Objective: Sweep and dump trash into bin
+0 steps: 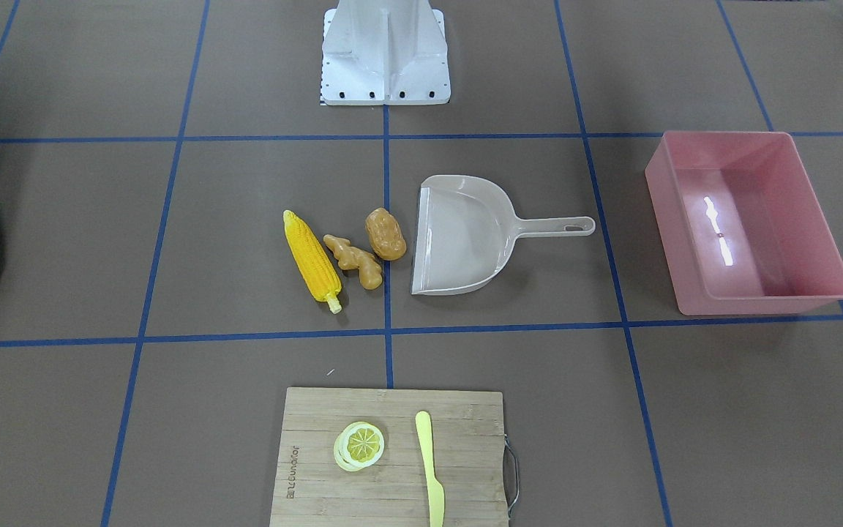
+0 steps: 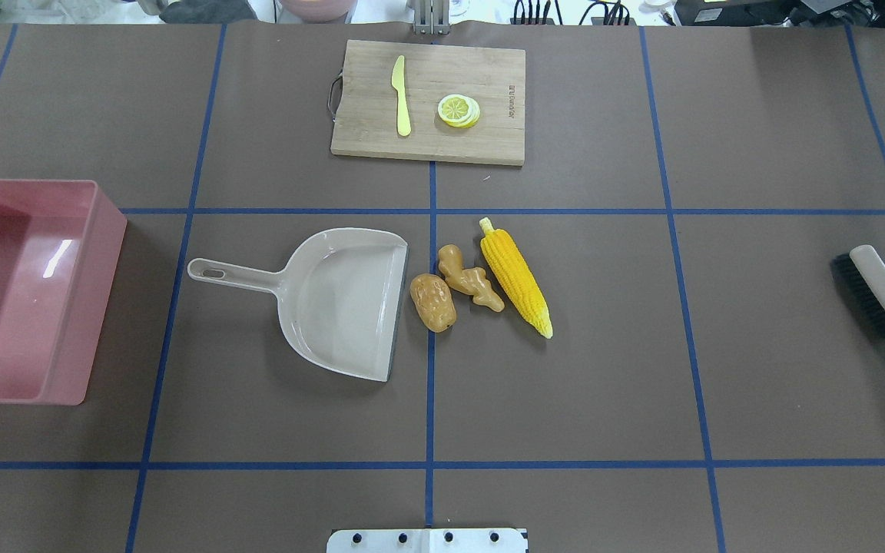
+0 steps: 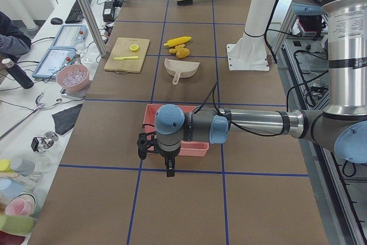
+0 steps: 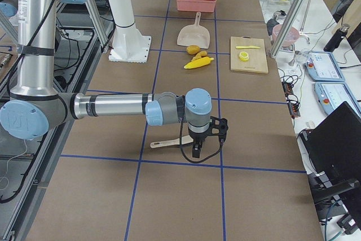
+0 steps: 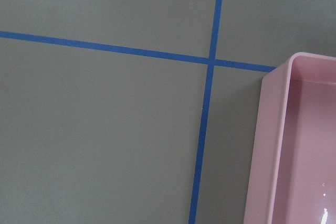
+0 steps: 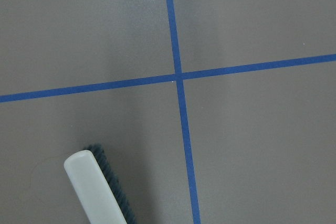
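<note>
**Trash at the dustpan mouth; arms at opposite table ends.**

In the overhead view, the yellow corn cob [image 2: 515,276], knobbly tan ginger root [image 2: 473,280] and brown-orange potato [image 2: 432,302] lay at 3 o'clock of the beige plastic dustpan [image 2: 343,299]. The cob's long axis ran 11 to 5 o'clock. The translucent pink rectangular plastic tub [image 2: 28,184] lay at 9 o'clock, well apart, near the left gripper [image 3: 169,169]. The black-bristled brush [image 2: 884,296] lay far out at 3 o'clock, beneath the right gripper [image 4: 196,152]. Finger spacing on either gripper could not be determined.
</note>
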You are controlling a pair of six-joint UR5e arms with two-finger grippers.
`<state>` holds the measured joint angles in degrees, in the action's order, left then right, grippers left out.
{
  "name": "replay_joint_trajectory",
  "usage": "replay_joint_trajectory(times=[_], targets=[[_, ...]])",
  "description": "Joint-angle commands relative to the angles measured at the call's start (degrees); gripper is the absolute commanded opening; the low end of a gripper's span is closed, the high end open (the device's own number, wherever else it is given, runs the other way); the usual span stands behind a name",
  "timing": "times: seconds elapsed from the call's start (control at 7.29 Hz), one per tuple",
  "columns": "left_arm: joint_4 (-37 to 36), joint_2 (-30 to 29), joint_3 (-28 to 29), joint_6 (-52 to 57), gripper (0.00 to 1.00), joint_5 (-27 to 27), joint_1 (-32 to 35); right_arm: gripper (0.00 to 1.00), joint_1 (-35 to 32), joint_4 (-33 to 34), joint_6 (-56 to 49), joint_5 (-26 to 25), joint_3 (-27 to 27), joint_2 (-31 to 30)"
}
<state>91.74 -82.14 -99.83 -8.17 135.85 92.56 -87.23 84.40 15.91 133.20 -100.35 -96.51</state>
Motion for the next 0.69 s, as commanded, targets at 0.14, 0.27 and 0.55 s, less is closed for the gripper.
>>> replay_joint_trajectory(times=[0.14,0.27,0.55], targets=[[0.0,0.0,0.1,0.3,0.99,0.0,0.1,1.0,0.3,0.1,0.1,-0.1,0.0,0.0],[0.1,0.0,-0.1,0.4,0.99,0.0,0.1,1.0,0.3,0.1,0.1,-0.1,0.0,0.0],[0.8,0.0,-1.4,0.7,0.99,0.3,-0.1,1.0,0.3,0.1,0.1,0.0,0.0,0.0]])
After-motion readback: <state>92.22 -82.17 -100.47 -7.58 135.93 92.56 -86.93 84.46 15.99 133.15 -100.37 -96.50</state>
